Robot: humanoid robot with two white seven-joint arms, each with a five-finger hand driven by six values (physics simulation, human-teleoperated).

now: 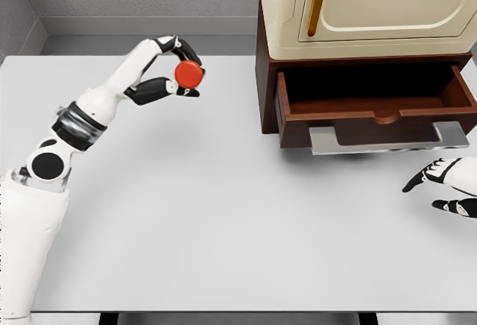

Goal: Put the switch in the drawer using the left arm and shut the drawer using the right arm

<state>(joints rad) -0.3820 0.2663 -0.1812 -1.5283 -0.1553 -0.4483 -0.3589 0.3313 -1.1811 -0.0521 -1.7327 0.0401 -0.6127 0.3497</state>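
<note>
One round red switch (188,74) sits pinched in my left hand (170,71) above the smooth white table (223,213). My right hand (447,185) rests loose-fingered beside the boxy wooden drawer (373,105), pulled out.

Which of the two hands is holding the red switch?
The left hand, raised over the table, grips the switch. The right hand, near the open drawer, holds nothing.

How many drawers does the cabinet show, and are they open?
1. The drawer sits at the cabinet's base, pulled open and looking empty. The red switch is in the left hand, away from it.
</note>
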